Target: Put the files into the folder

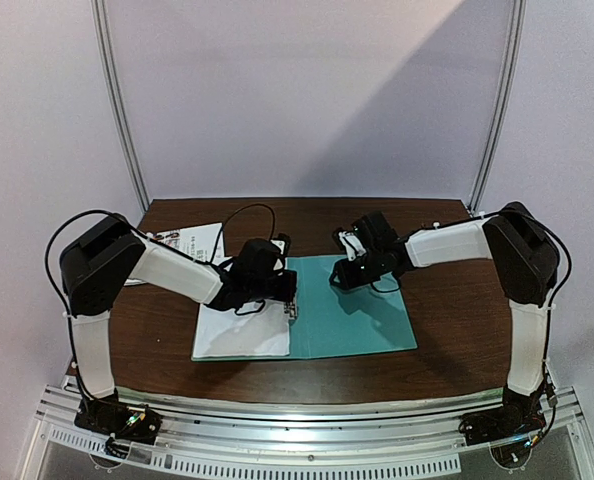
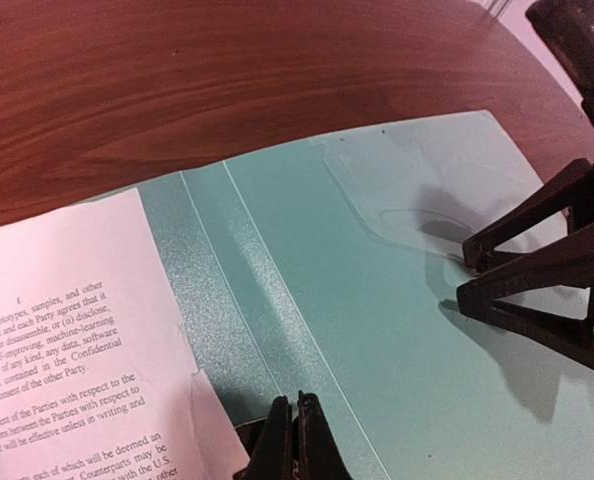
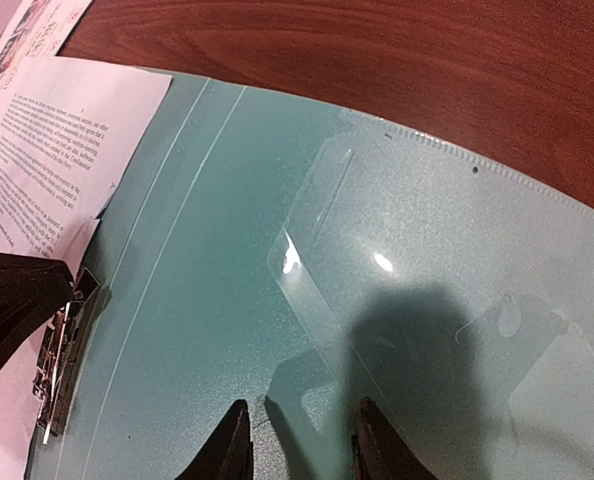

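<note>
left pincer (image 2: 295,445) is pressed together at the metal clip (image 3: 62,350) on the open folder (image 2: 377,260), with the text sheet (image 2: 67,320) just to its left. the colourful sheet (image 1: 192,240) lies off the folder, beyond and left of it, well away from the spread right pincer (image 3: 302,445).

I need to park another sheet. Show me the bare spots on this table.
Bare wood lies right of the folder up to the table edge, and in a strip along the near edge. Crowded: the spine, where the left gripper and text sheet meet; the picture sheet fills back left.
</note>
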Action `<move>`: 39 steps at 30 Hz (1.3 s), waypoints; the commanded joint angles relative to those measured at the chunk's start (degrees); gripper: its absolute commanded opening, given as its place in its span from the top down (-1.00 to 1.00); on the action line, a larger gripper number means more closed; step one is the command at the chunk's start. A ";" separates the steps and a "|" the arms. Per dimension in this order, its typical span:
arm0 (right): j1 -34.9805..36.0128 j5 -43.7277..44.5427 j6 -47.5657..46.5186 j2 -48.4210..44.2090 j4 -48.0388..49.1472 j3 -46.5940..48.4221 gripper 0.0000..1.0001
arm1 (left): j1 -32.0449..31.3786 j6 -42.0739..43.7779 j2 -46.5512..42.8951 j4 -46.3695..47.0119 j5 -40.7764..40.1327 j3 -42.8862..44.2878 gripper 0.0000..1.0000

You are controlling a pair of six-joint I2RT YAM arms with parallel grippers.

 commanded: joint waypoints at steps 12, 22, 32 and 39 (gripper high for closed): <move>-0.54 4.52 -0.05 7.64 -12.83 -0.28 0.31 | 3.63 1.65 11.09 -22.26 -5.19 -5.61 1.00; -0.52 4.53 0.07 8.84 -14.20 0.98 0.31 | 4.22 0.35 11.10 -24.47 -8.81 -6.62 1.00; -0.49 4.12 -0.23 9.31 -14.64 1.66 0.31 | 4.36 3.75 13.16 -20.90 -1.00 -6.16 1.00; -0.52 3.38 -0.23 9.23 -14.41 1.74 0.32 | 4.27 7.48 12.60 -22.49 1.08 -4.26 0.88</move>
